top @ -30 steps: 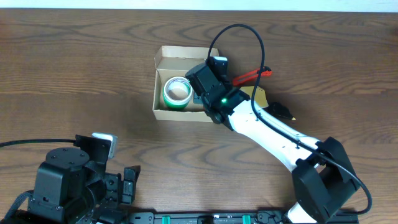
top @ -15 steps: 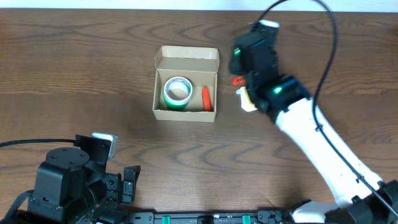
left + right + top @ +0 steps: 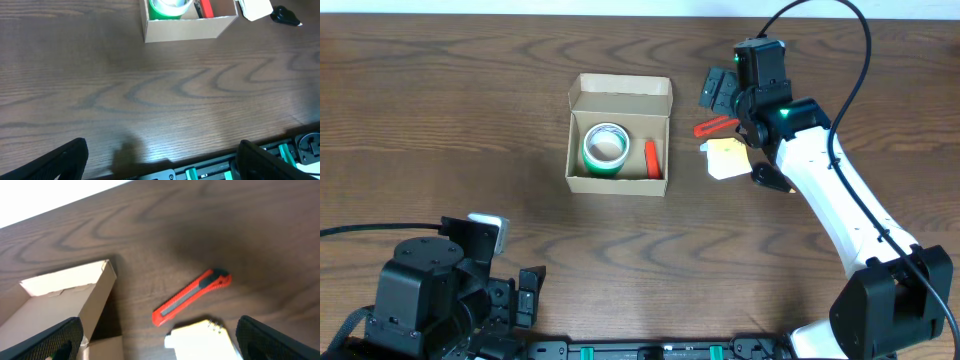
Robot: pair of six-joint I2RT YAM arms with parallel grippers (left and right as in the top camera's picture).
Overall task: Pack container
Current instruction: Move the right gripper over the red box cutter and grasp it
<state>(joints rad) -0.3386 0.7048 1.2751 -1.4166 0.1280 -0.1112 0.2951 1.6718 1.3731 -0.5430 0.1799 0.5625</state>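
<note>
Cardboard is your target: the brown box (image 3: 615,183) sits open at mid-table, lid flap raised at its far side. A green tape roll (image 3: 605,147) and a short red item (image 3: 651,157) already lie inside. Your right gripper (image 3: 718,93) hovers beyond the box's right side, above a red utility knife (image 3: 192,296). Its fingers (image 3: 45,340) stand wide apart at the edges of the wrist view and hold nothing. The left gripper (image 3: 160,150) sits high at the near edge, equally spread and empty.

I judge the knife to be your next pick, and that is where trouble waits. It lies flat and slanted on the wood. If you descend without turning the wrist to match, the fingers will likely shove it or scrape the table (image 3: 440,100) instead of closing on it. A pale notepad (image 3: 728,158) lies just beside the knife's near end, and a sloppy close could pinch its corner too. Carrying toward the box, mind its right wall: clip it and the light box may slide. Free room inside looks tight, so the knife could end up propped on the tape roll.
</note>
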